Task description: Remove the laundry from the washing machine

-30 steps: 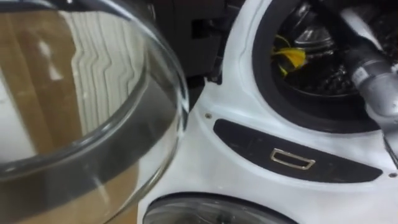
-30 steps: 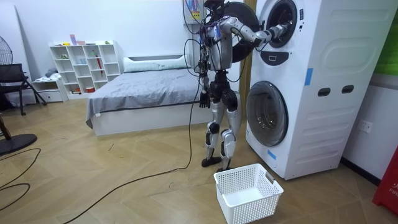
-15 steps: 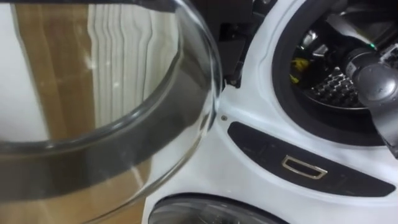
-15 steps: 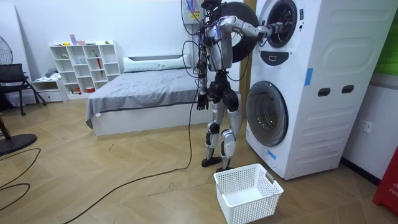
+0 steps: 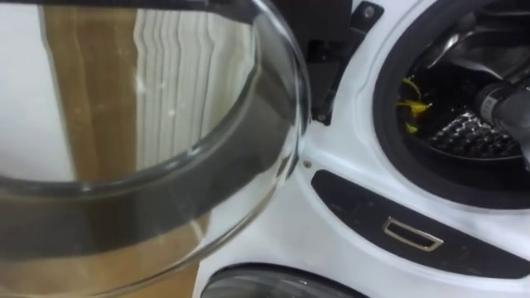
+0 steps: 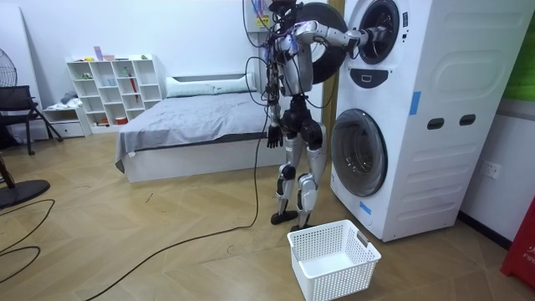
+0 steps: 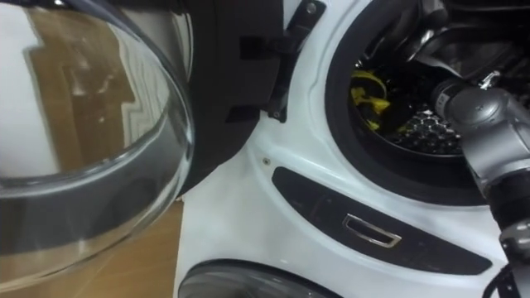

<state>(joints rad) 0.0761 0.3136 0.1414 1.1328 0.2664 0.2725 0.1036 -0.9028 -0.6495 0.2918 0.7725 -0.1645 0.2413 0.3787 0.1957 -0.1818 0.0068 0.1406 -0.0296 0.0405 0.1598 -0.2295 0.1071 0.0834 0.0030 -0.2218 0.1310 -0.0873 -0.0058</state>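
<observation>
The right hand [image 6: 369,35] was inside the upper washing machine's [image 7: 248,207] drum [image 7: 424,126] — grip impossible to tell — with a yellow garment [image 7: 368,95] at the drum's left, while the left hand [image 6: 272,134] hung low.

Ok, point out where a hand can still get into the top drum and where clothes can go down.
Free: the drum's middle, between the yellow cloth and the right arm; the empty basket on the floor. Crowded: the drum's right, taken by that arm.
</observation>
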